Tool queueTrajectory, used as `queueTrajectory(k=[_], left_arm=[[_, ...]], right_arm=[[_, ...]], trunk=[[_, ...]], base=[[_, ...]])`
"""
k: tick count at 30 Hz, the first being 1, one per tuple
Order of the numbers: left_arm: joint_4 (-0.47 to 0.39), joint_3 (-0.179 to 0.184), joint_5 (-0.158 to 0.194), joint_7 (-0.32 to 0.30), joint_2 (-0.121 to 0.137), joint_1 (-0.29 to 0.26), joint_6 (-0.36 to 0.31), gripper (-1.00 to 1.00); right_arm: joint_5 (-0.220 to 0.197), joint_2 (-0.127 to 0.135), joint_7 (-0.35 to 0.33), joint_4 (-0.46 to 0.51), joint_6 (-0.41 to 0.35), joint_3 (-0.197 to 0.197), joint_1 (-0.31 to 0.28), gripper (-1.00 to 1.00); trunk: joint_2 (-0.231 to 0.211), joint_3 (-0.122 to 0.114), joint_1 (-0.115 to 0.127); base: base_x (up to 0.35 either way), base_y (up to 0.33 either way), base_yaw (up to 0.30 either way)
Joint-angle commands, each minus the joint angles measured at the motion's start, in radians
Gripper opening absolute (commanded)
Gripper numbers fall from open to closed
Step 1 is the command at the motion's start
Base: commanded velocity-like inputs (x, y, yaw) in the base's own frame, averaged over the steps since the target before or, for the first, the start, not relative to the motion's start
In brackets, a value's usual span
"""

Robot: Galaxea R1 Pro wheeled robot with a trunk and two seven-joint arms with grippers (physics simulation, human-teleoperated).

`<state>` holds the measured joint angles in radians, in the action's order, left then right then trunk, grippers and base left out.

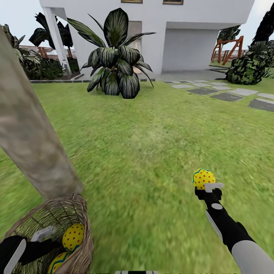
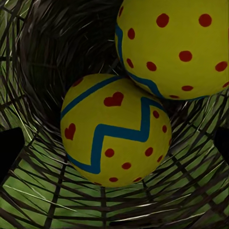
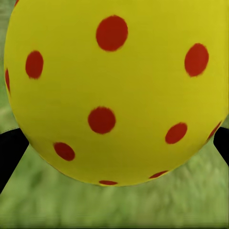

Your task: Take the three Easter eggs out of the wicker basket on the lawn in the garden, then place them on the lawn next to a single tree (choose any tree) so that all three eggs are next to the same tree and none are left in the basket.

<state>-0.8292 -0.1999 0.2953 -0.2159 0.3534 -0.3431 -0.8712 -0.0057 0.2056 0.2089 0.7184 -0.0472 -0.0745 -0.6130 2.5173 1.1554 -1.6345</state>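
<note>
The wicker basket [image 1: 82, 224] stands on the lawn [image 1: 152, 144] at the foot of a thick grey-brown tree [image 1: 30, 133] trunk. Two yellow Easter eggs lie in it: a red-dotted one [image 1: 73, 236] [image 2: 176, 47] and one with a blue zigzag band [image 1: 59, 262] [image 2: 114, 131]. My left gripper [image 1: 45, 233] reaches into the basket, open, its dark fingers [image 2: 9, 152] standing wide of the zigzag egg. Out over the grass to the right, my right gripper [image 1: 205, 183] is shut on the third egg [image 1: 203, 177] [image 3: 114, 90], held above the lawn.
A big broad-leaved plant [image 1: 116, 57] stands ahead in front of the white house [image 1: 190, 34]. Grey stepping stones [image 1: 228, 95] and a round bush [image 1: 251, 66] lie at the far right. Open grass spreads between the tree and the right arm.
</note>
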Motion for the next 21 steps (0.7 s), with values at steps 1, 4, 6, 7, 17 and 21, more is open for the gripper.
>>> queueTrajectory(k=[1, 4, 6, 7, 17, 21], left_arm=[[-0.001, -0.003, -0.005, -0.007, 0.001, 0.000, -0.005, 1.00], [0.000, -0.004, -0.005, -0.007, -0.001, 0.000, -0.001, 1.00], [0.003, -0.004, -0.005, -0.007, -0.003, 0.000, 0.030, 1.00], [0.003, -0.004, -0.004, -0.007, -0.003, 0.000, 0.037, 1.00], [0.005, -0.003, 0.000, -0.008, -0.005, 0.000, 0.043, 1.00], [0.010, -0.002, 0.046, -0.008, 0.000, -0.001, 0.023, 1.00]], right_arm=[[0.000, 0.001, 0.009, 0.001, -0.005, -0.007, -0.001, -1.00], [0.000, 0.000, 0.009, 0.001, -0.005, -0.007, -0.001, -1.00], [0.000, 0.000, 0.009, 0.001, -0.005, -0.007, -0.001, -1.00], [0.000, 0.000, 0.009, 0.001, -0.005, -0.007, -0.001, -1.00], [0.000, 0.000, 0.009, 0.001, -0.005, -0.027, 0.000, -1.00], [-0.001, 0.000, 0.009, 0.001, -0.005, -0.039, 0.000, -1.00]], trunk=[[0.001, 0.005, 0.000], [0.001, 0.016, -0.002], [0.002, 0.024, -0.002], [0.002, 0.028, -0.003], [0.004, 0.067, -0.007], [0.005, 0.082, -0.009]], base=[[0.000, 0.000, 0.000], [0.000, 0.000, 0.000], [0.000, 0.000, 0.000], [0.000, 0.000, 0.000], [0.000, 0.000, 0.000], [0.000, 0.000, 0.000]])
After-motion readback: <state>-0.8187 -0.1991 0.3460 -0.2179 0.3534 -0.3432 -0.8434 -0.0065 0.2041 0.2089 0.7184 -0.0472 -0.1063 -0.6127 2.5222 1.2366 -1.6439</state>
